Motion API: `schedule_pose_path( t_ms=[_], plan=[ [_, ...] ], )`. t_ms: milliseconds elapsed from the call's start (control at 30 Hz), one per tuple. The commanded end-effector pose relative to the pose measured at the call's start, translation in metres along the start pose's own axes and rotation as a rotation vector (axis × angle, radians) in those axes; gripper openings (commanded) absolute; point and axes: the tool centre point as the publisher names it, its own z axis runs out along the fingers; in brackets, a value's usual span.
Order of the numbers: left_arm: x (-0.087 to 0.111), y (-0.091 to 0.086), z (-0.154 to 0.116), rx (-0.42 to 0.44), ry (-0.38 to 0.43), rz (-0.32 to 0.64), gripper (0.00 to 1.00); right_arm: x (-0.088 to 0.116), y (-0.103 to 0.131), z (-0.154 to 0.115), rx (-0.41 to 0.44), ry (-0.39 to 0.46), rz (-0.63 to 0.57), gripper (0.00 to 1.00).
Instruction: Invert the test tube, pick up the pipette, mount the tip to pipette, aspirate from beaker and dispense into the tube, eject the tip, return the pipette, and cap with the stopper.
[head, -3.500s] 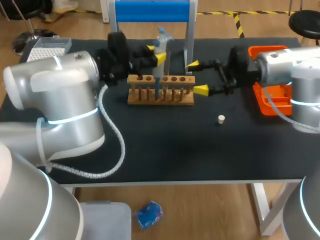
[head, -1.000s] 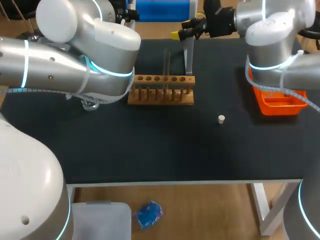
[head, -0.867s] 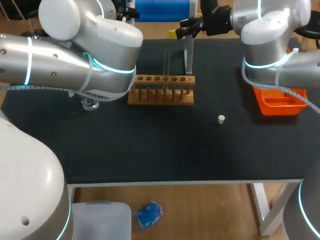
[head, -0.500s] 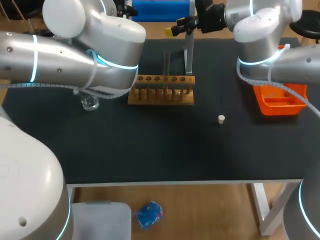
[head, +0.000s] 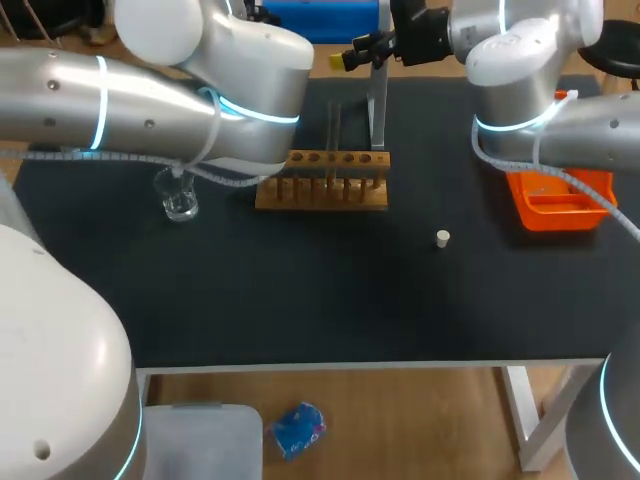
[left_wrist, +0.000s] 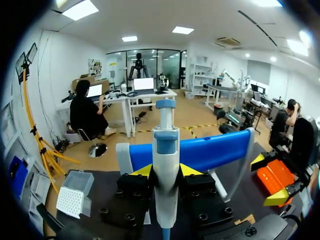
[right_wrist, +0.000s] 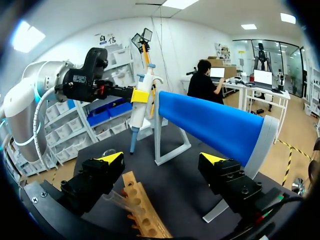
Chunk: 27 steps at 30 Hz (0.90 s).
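Observation:
In the left wrist view my left gripper (left_wrist: 166, 172) is shut on the white and blue pipette (left_wrist: 165, 150), which stands upright between its yellow tips. The right wrist view shows that pipette (right_wrist: 140, 107) held up beside the blue stand bar (right_wrist: 215, 127). My right gripper (right_wrist: 161, 160) is open and empty in front of the bar, above the wooden rack (right_wrist: 142, 210). In the head view a test tube (head: 333, 125) stands upright in the rack (head: 320, 182). The beaker (head: 180, 200) is left of the rack, and the white stopper (head: 442, 238) lies to its right. My left arm (head: 150, 90) hides its own gripper there.
The blue stand (head: 377, 105) rises behind the rack at the table's back edge. An orange tray (head: 555, 205) sits at the right. A white tip box (left_wrist: 70, 197) lies at the back left corner. My right gripper (head: 365, 52) hovers by the stand.
My left arm has swung to the right, uncovering the beaker. My right gripper has drifted slightly left near the stand. Rack, tube and stopper stay put.

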Motion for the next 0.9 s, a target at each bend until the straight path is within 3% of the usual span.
schedule_pose_path(
  t_ms=[33,900],
  plan=[
    [0.003,-0.006,0.005,-0.015,-0.025,0.009,0.00,0.000,0.001,-0.001,0.003,0.002,0.001,1.00],
    [-0.012,0.000,0.027,-0.074,-0.089,0.036,0.00,0.000,0.001,-0.001,0.003,0.002,0.001,1.00]
  ],
)
